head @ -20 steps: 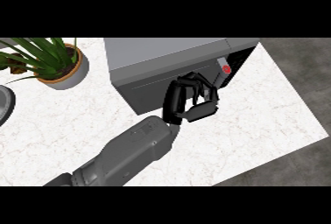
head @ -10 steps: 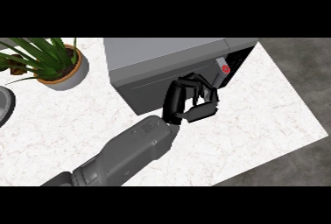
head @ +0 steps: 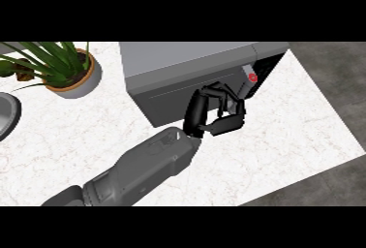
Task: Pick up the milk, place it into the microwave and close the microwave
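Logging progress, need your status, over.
Right hand fingers curled, at microwave front. Left hand out of view. Milk not visible. Nothing blocking.

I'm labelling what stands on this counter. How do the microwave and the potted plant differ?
Shape: the microwave is a flat-faced box, while the potted plant is a round pot with long leaves spreading out.
Colour: the microwave is grey and dark, while the potted plant has green leaves and an orange-rimmed pot.
Size: the microwave is much bigger than the potted plant.
Both stand upright on the white marbled counter.
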{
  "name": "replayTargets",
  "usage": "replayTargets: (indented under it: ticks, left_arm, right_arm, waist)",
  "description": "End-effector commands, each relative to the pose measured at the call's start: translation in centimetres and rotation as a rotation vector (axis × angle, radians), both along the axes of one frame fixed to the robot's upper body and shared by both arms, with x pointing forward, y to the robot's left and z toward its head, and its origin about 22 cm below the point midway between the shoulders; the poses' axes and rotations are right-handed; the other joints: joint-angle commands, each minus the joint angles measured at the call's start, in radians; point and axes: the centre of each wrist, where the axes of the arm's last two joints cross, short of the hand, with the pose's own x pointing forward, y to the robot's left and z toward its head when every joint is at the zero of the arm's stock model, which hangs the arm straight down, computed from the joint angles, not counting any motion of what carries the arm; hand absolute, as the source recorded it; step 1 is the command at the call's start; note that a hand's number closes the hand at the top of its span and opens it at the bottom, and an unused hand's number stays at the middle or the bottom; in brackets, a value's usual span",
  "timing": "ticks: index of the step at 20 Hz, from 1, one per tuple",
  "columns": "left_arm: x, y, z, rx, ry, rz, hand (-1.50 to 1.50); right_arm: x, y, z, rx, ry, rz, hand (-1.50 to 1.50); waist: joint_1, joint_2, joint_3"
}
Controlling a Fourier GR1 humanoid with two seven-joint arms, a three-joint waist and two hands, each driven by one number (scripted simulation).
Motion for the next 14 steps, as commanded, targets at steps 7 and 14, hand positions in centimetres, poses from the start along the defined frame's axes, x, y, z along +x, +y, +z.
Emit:
replayTargets:
  ticks: [7, 14]
  left_arm:
    - [1.8, 3.2, -3.0, 0.055, 0.206, 0.249, 1.50]
    - [1.7, 3.6, -3.6, 0.045, 0.227, 0.224, -1.50]
  right_arm:
    - [-0.8, -1.0, 0.9, 0.003, -0.010, -0.026, -1.50]
    - [-1.8, -1.1, 1.2, -0.024, 0.010, -0.030, -1.50]
  waist:
    - [0.048, 0.004, -0.006]
    - [0.069, -0.003, -0.007]
